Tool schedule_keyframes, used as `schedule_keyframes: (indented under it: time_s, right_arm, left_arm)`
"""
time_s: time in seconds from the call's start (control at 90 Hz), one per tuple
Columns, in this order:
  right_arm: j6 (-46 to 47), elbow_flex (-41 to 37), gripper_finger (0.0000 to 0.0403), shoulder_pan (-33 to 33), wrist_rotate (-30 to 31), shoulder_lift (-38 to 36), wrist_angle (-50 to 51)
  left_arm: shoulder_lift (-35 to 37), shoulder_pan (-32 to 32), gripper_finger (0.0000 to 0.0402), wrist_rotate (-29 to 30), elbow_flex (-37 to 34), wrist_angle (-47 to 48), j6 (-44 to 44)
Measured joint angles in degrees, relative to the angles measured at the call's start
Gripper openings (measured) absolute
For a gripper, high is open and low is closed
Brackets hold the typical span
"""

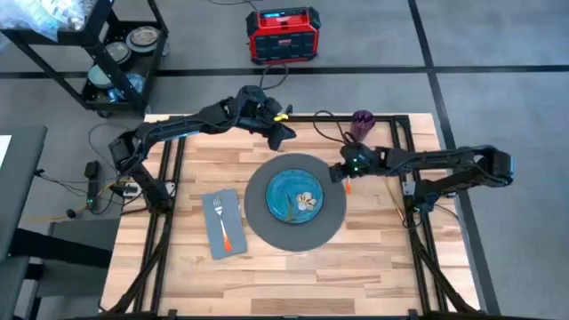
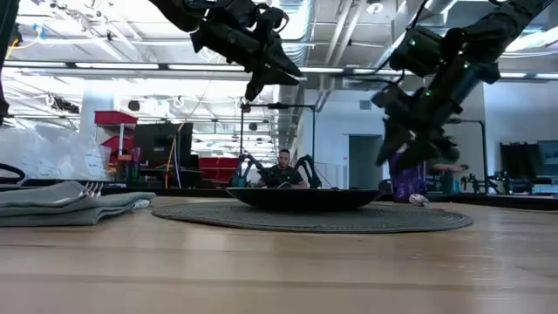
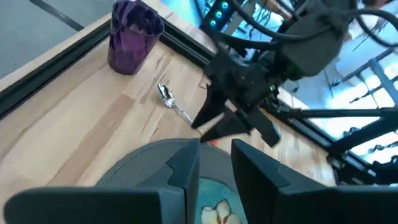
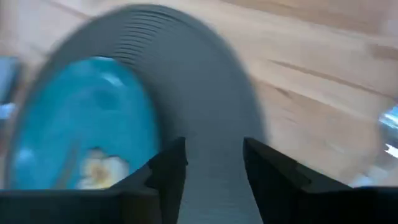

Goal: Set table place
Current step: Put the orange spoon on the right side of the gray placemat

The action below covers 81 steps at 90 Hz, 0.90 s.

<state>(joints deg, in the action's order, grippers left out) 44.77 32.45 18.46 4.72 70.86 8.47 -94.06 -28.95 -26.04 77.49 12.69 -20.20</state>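
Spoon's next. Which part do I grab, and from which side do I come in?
Probably the orange handle, from straight above. The spoon lies flat on the table between cup and mat, bowl toward the cup, thin handle running under the open right pincer. Set the fingers across the handle's width; lying flat, it offers no side grip.

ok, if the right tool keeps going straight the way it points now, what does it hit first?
Probably the round dark grey mat: the right tool, fingers open, points down over its edge, with the blue-green patterned plate just beyond. Depth is unclear, but nothing else shows in that line.
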Motion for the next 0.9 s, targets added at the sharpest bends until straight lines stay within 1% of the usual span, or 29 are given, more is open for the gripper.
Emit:
schedule_keyframes:
  time_s: [0.067, 0.144, 0.256, 0.367, 0.5, 0.6, 0.667, 0.789, 0.9]
  right_arm:
    - [2.13, 0.07, 0.0128, -0.71, 4.41, -1.33, 1.44]
    - [8.07, 0.07, 0.0123, -1.66, 10.71, -2.7, 7.46]
    - [14.36, 0.72, 0.0134, -2.68, 12.9, -2.84, 17.34]
    - [17.62, 1.58, 0.0159, -3.36, 16.11, -0.86, 19.15]
    - [19.64, 3.27, 0.0202, -2.93, 17.93, 3.34, 19.99]
    - [21.51, 4.31, 0.0234, -2.89, 17.89, 8.39, 20.0]
    - [22.83, 5.1, 0.0247, -2.91, 17.88, 11.8, 20.0]
    - [24.14, 6.48, 0.0249, -2.7, 17.96, 17.13, 19.83]
    - [24.83, 7.99, 0.0232, -2.39, 18.27, 20.16, 20.63]
  left_arm:
    - [0.0, 0.0, 0.0075, -0.01, 0.0, 0.03, -1.53]
    - [0.0, 0.07, 0.0075, -0.02, 0.0, 0.06, -2.51]
    - [0.0, 0.07, 0.0075, 0.0, 0.0, 0.3, -2.97]
    - [0.0, 0.07, 0.0075, 0.01, 0.0, -0.3, -0.49]
    - [0.0, 0.07, 0.0075, 1.4, 0.0, -0.6, 2.52]
    - [0.0, 0.07, 0.0075, 1.67, 0.0, -0.59, 3.21]
    - [0.0, 0.09, 0.0075, 1.68, 0.0, -0.61, 3.19]
    - [0.0, 0.09, 0.0075, 1.68, 0.0, -0.56, 4.98]
    - [0.0, 0.0, 0.0075, 1.68, 0.0, -0.53, 5.41]
